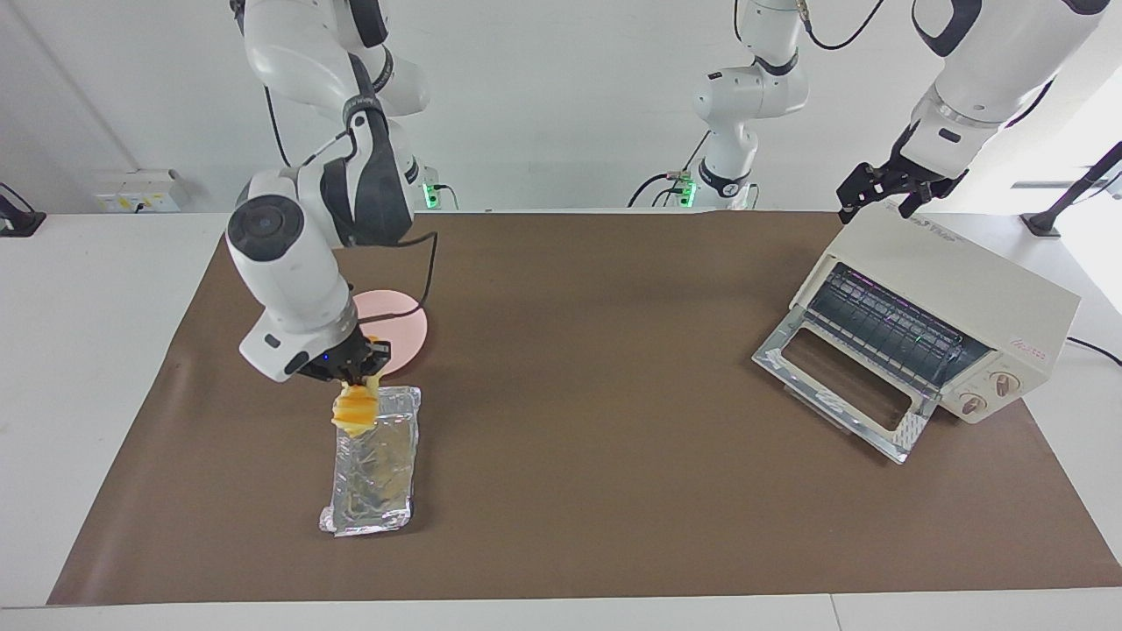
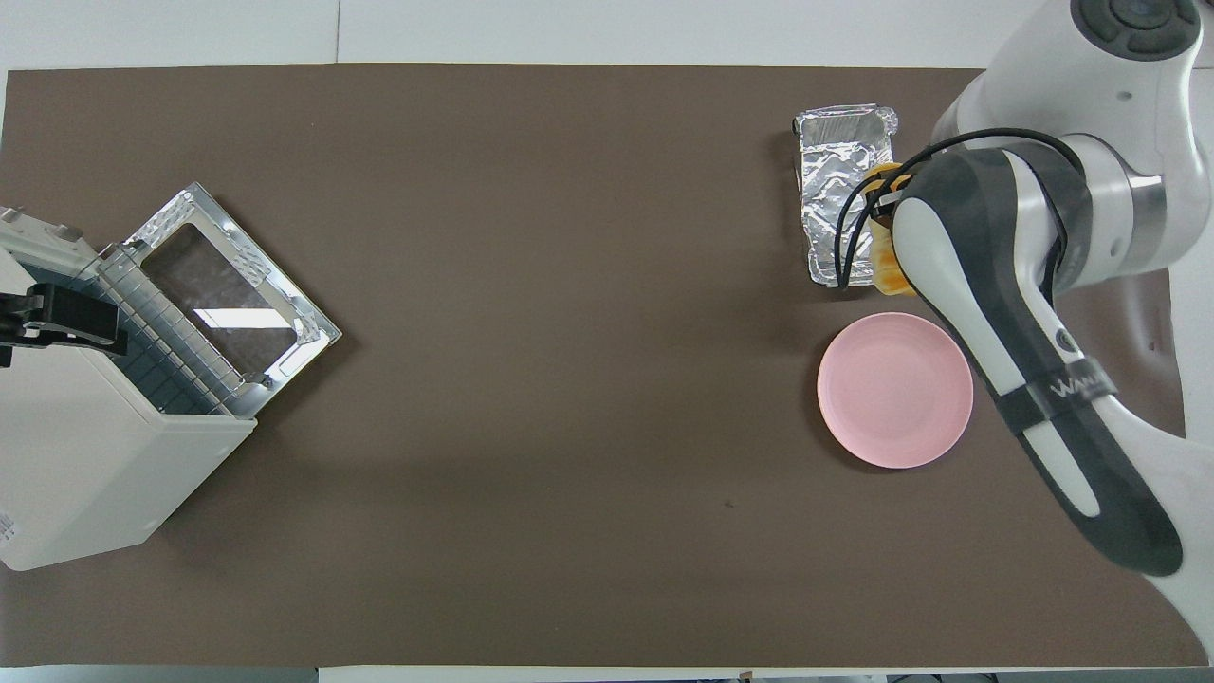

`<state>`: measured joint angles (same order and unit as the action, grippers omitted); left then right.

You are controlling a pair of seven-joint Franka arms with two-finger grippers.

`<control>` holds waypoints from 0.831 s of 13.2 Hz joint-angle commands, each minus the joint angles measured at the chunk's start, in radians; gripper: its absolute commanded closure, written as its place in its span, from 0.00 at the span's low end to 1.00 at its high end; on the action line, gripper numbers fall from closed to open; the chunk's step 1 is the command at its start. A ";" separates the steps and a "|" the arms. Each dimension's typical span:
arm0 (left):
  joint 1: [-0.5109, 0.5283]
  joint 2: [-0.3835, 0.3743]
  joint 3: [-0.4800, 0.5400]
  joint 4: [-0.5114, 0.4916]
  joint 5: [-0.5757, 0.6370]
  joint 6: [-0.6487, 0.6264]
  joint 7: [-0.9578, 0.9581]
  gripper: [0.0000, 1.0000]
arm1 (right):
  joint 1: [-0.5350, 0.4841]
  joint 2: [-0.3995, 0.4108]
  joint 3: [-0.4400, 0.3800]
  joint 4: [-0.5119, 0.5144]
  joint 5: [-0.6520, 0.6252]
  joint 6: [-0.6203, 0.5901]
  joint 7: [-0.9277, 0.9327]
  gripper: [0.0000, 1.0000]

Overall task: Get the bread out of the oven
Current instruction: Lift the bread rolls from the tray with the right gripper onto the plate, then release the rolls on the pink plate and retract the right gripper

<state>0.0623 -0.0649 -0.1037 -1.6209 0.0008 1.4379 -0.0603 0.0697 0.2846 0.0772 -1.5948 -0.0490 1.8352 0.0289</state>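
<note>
The bread [image 1: 354,410], a small golden-yellow loaf with an orange ridged top, hangs level from my right gripper [image 1: 361,379], which is shut on it. It is over the end of the crinkled foil tray [image 1: 372,473] that lies nearest the robots. In the overhead view my right arm hides the gripper and only an edge of the bread [image 2: 890,277] shows. The cream-white oven [image 1: 969,289] stands at the left arm's end with its glass door [image 1: 837,386] dropped open and its rack bare. My left gripper [image 1: 879,209] is open over the oven's top rear edge.
A pink round plate [image 1: 405,326] lies beside the foil tray [image 2: 839,180], nearer to the robots, with nothing on it. The brown mat [image 1: 596,350] covers the table between the tray and the oven [image 2: 76,455]. The oven's open door [image 2: 228,304] juts out onto the mat.
</note>
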 commanded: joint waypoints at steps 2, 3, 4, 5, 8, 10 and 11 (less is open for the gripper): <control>0.019 -0.027 -0.008 -0.028 -0.015 0.015 0.008 0.00 | -0.010 -0.365 0.004 -0.628 0.029 0.339 0.022 1.00; 0.019 -0.027 -0.008 -0.028 -0.015 0.015 0.008 0.00 | -0.011 -0.398 0.004 -0.733 0.032 0.442 0.019 1.00; 0.019 -0.027 -0.008 -0.028 -0.015 0.015 0.008 0.00 | -0.013 -0.422 0.004 -0.825 0.032 0.545 0.014 1.00; 0.019 -0.027 -0.008 -0.028 -0.015 0.015 0.008 0.00 | -0.019 -0.427 0.004 -0.874 0.032 0.605 0.010 1.00; 0.019 -0.027 -0.008 -0.028 -0.015 0.015 0.008 0.00 | -0.028 -0.381 0.004 -0.970 0.032 0.790 -0.004 1.00; 0.019 -0.027 -0.008 -0.028 -0.015 0.015 0.008 0.00 | -0.030 -0.369 0.004 -0.981 0.032 0.817 -0.003 1.00; 0.019 -0.027 -0.008 -0.028 -0.015 0.015 0.008 0.00 | -0.031 -0.367 0.004 -0.978 0.032 0.814 -0.003 1.00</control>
<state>0.0624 -0.0649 -0.1037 -1.6209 0.0008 1.4379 -0.0603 0.0566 -0.0797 0.0725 -2.5595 -0.0314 2.6390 0.0327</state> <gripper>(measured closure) 0.000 0.912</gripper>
